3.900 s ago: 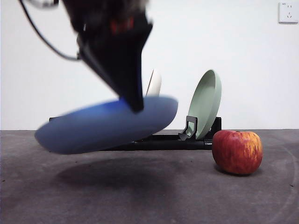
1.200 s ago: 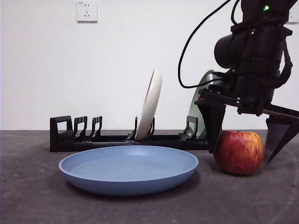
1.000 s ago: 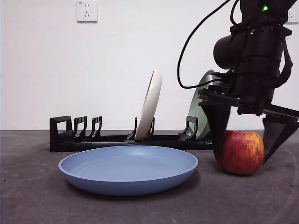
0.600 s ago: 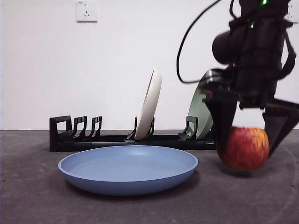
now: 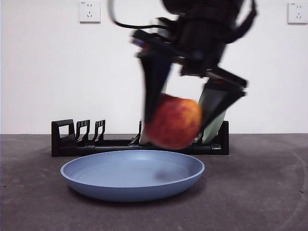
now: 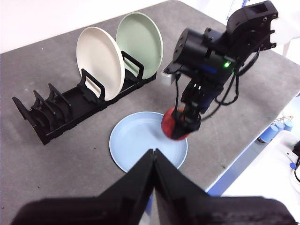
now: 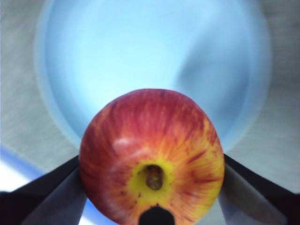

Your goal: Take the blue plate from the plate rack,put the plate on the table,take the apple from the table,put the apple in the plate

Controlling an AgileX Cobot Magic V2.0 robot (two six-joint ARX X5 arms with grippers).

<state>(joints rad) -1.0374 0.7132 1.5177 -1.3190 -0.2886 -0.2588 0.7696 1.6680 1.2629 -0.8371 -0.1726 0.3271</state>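
My right gripper (image 5: 175, 115) is shut on the red apple (image 5: 173, 121) and holds it in the air above the blue plate (image 5: 132, 174). The plate lies flat on the dark table (image 5: 250, 192) in front of the black plate rack (image 5: 77, 139). The right wrist view shows the apple (image 7: 152, 154) between the jaws with the blue plate (image 7: 140, 51) below it. The left wrist view shows the apple (image 6: 172, 124), the plate (image 6: 136, 145) and the rack (image 6: 61, 110) from high up. My left gripper (image 6: 153, 152) is shut and empty, far above the table.
A cream-white plate (image 6: 100, 62) and a pale green plate (image 6: 139, 37) stand upright in the rack. In the front view the arm hides most of both. The table's edge (image 6: 243, 154) is near the blue plate on one side.
My right gripper closed on the apple at the right, lifted it off the table and carried it left, over the blue plate. The plate has stayed flat on the table.
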